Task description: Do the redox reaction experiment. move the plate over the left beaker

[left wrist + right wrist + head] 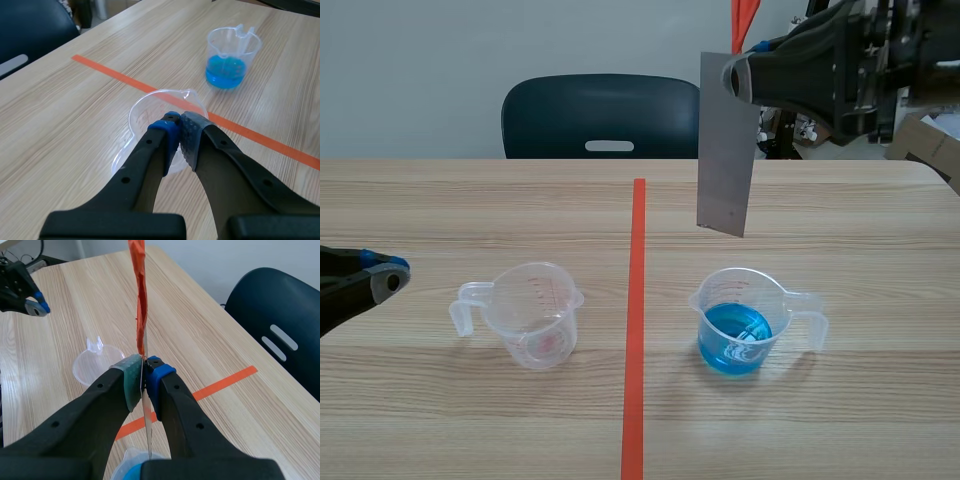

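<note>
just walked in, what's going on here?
The right gripper is shut on a grey plate, holding it upright in the air roughly above the right beaker, which holds blue liquid. The left beaker looks empty, and the plate is not yet over it. The left gripper is shut on nothing, beside that beaker.

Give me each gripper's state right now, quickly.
Left gripper: shut, holding nothing.
Right gripper: shut on the grey plate.

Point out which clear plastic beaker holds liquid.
The clear plastic beaker right of the red tape line: it holds blue liquid; the left clear beaker looks empty.
</note>
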`<state>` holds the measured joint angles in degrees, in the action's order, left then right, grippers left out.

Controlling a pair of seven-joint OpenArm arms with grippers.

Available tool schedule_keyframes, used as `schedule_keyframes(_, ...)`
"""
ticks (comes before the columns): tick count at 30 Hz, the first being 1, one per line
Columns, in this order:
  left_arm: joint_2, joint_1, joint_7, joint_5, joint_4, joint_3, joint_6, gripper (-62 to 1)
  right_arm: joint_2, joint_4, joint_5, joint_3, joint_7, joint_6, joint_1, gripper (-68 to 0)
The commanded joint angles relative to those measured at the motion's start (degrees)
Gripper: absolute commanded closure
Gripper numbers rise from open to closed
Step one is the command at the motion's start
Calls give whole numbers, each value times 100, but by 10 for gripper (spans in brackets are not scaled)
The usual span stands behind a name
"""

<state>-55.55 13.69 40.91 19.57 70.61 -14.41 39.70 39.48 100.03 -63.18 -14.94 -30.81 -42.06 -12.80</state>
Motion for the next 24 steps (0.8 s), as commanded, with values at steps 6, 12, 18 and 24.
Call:
schedule_keyframes(6, 542, 1394, 872, -328, 55, 1113, -404, -17, -525, 52, 170, 83, -221, -66, -302, -6)
schedule_keyframes(12, 1563, 2081, 1810, -1360, -313, 1775, -782, -19, -734, 52, 173, -404, -232, -66, -640, -6)
schedule_keyframes(18, 2433, 2153, 2841, -2291, -1237, 1840, -1204, -27, -927, 46, 223, -1023, -210, -66, -931, -6)
schedule_keyframes(24, 3056, 2135, 4183, -3200, -1950, 1838, -1799, -27, -1239, 39, 645, -1421, 66, -39, -1119, -6)
